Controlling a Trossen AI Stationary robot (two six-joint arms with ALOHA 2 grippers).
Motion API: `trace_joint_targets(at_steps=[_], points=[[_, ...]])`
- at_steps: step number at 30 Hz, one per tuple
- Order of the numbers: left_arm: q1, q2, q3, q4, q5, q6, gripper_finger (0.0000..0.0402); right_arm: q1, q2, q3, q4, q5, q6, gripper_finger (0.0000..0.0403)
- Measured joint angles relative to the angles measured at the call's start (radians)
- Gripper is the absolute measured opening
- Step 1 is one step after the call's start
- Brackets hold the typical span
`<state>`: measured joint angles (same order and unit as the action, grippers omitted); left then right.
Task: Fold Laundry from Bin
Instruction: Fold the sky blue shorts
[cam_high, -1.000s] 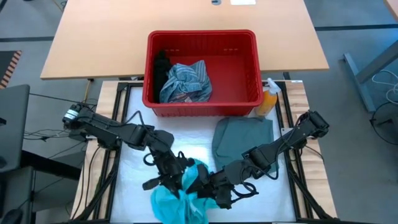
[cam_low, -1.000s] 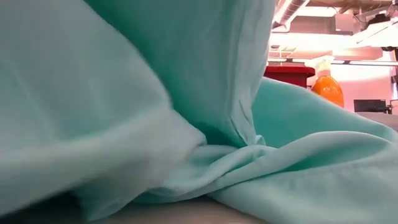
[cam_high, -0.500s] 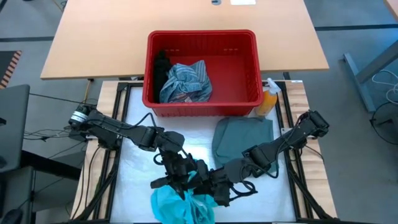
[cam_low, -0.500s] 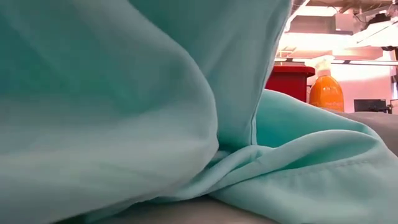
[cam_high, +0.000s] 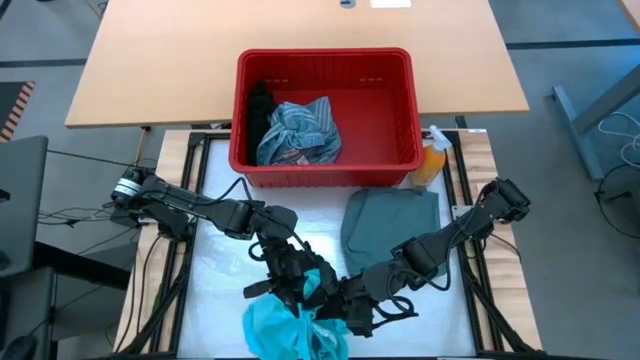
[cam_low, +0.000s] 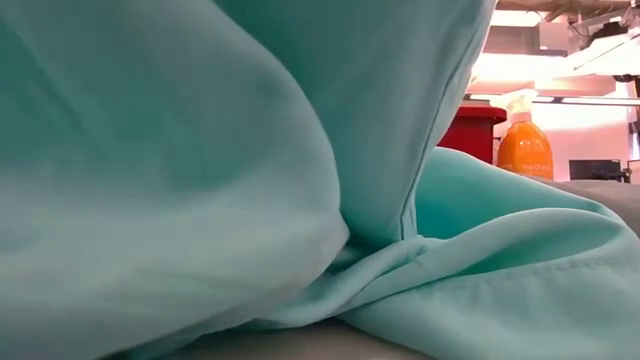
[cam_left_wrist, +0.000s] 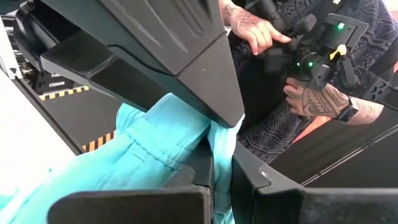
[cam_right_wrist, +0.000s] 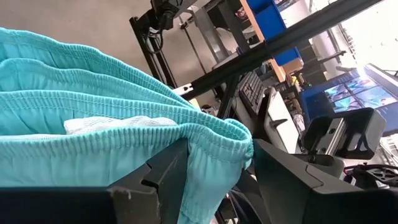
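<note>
- Teal garment (cam_high: 290, 328) bunched at the table's near edge, partly lifted; both grippers meet over it
- left gripper (cam_high: 292, 285) clamped shut on a fold of teal cloth (cam_left_wrist: 168, 140); right gripper (cam_high: 335, 312) set wide around the elastic waistband (cam_right_wrist: 186, 134)
- grey-green garment (cam_high: 392, 228) lies folded beside the red bin (cam_high: 325, 62); striped cloth (cam_high: 300, 130) inside it
- risk: thin pinch may slip; arms crowd, could tangle; hem may slide off the edge

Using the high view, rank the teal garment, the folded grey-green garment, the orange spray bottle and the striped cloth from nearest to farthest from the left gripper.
From the left gripper:
1. Teal garment, pinched in it.
2. Grey-green garment, on the right.
3. Striped cloth, inside the red bin.
4. Orange spray bottle, by the bin's right corner.
</note>
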<state>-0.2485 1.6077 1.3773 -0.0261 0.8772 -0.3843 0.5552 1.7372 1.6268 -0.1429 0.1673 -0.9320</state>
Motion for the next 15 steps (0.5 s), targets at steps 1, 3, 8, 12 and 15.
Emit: trace_joint_targets(at_steps=[1, 3, 8, 12, 15], points=[[0.000, 0.000, 0.000, 0.000, 0.000, -0.003, 0.0004, 0.000, 0.000, 0.000, 0.000, 0.000, 0.000, 0.0209], [0.000, 0.000, 0.000, -0.001, 0.003, -0.014, 0.0004, 0.001, 0.000, 0.000, 0.000, 0.000, 0.000, 0.0209], [0.000, 0.000, 0.000, -0.012, 0.009, -0.053, 0.0004, 0.004, 0.000, 0.000, 0.000, -0.005, -0.025, 0.0199], [0.000, 0.000, 0.000, -0.017, -0.049, -0.102, 0.0007, 0.008, 0.000, 0.000, 0.013, -0.015, -0.042, 0.0186], [0.002, 0.000, 0.000, -0.019, -0.050, -0.109, 0.0020, 0.008, 0.000, 0.000, 0.012, -0.021, -0.038, 0.0183]])
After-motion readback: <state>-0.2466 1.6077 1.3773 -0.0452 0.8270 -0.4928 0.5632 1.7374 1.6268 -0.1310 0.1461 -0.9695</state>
